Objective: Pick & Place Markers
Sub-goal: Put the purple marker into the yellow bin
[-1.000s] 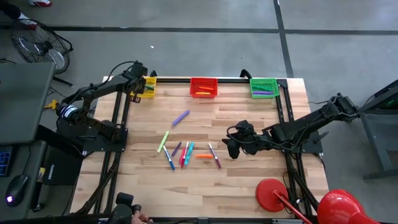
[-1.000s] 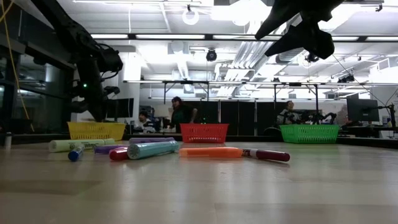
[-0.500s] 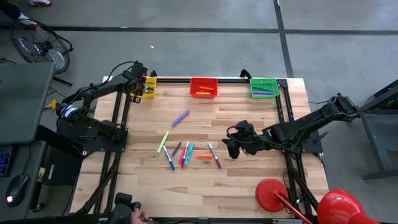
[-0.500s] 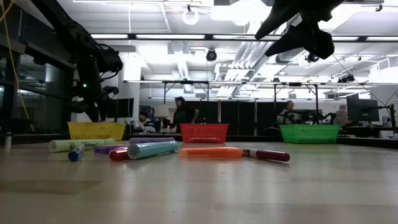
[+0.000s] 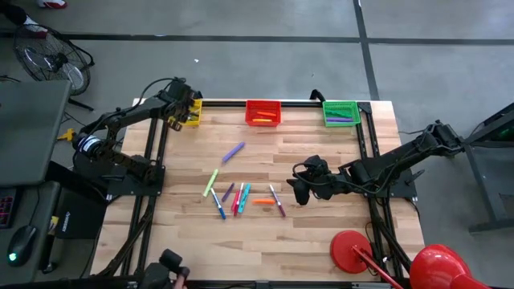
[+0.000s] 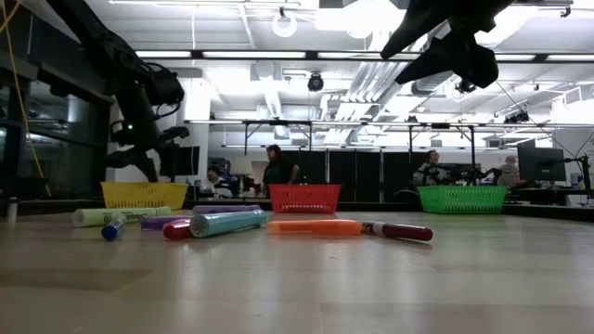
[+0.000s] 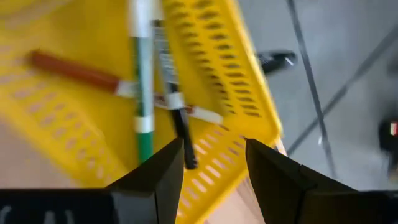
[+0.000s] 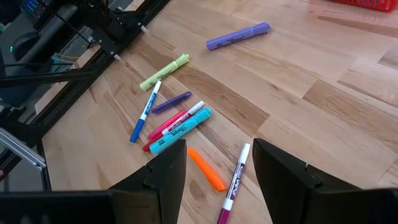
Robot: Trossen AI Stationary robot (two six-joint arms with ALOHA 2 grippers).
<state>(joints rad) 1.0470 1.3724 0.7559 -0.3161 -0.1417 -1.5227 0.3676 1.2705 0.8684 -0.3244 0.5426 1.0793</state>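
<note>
R claw (image 8: 214,171), fingers apart & empty, hovers just beside the loose markers (image 5: 241,197) mid-tabletop (image 5: 321,241), nearest the maroon marker (image 8: 206,168) lying diagonal ahead of it; L claw (image 7: 211,165), spread & empty, sits over the yellow basket (image 7: 236,99), well apart.

Pale matt wood-plank table (image 5: 321,160); perforated yellow plastic basket (image 7: 236,81).

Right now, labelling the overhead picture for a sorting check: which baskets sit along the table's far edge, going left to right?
Left gripper over the yellow basket → red basket → green basket.
</note>
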